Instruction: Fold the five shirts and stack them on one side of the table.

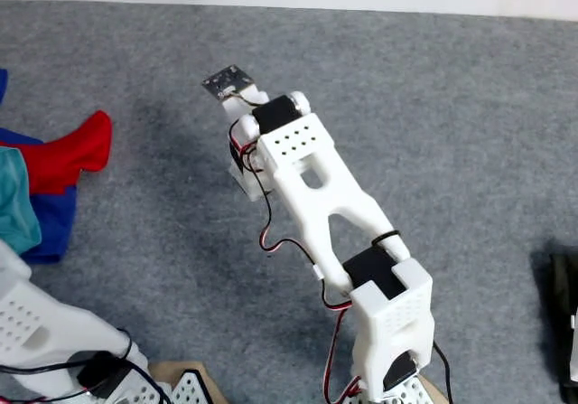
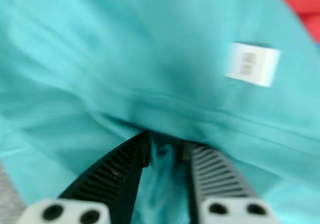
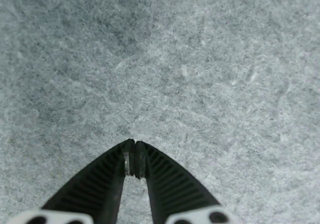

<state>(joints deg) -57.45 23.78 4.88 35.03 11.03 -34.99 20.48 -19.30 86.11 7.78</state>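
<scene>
— What covers your bench (image 1: pixel 452 106)?
— Grey felt-like cloth, matt and fuzzy, slightly rough all over.
— And your tools?
— My left tool (image 2: pixel 165 145) and my right tool (image 3: pixel 135 151) are black plastic, matt, ribbed on the inner faces. My right arm (image 1: pixel 316 178) is white plastic, smooth with a faint sheen.
— The shirts?
— Soft matt cloth. My teal shirt (image 2: pixel 125 58) is a smooth knit with a stitched seam and a white fabric label (image 2: pixel 251 63). The red shirt (image 1: pixel 77 151) and blue shirt (image 1: pixel 50 219) look equally soft and dull.
</scene>
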